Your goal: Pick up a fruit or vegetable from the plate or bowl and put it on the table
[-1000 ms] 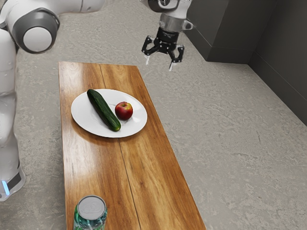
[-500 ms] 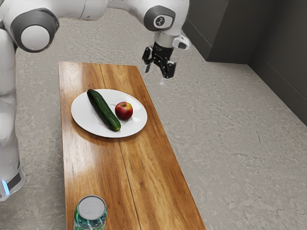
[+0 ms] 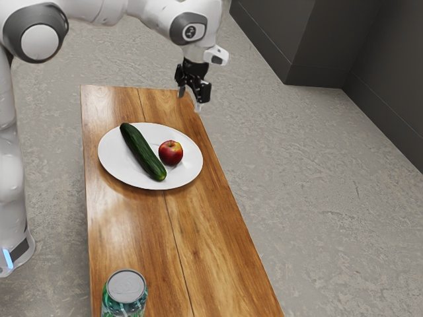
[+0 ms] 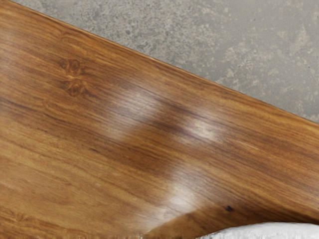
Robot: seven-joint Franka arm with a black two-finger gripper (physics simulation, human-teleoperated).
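In the exterior view, we find open air between the gripper (image 3: 190,101), at upper centre, and the plate (image 3: 115,164) at centre left. On the plate, the cucumber (image 3: 143,152) slants from upper left toward lower centre and blocks the apple (image 3: 170,153) on its left; the gap between them is narrow. To the apple's right we have free plate, then open boards along the table (image 3: 218,264). More room stretches down to the can (image 3: 125,288), an upright obstacle at lower left. Our arm (image 3: 155,14) spans the top left.
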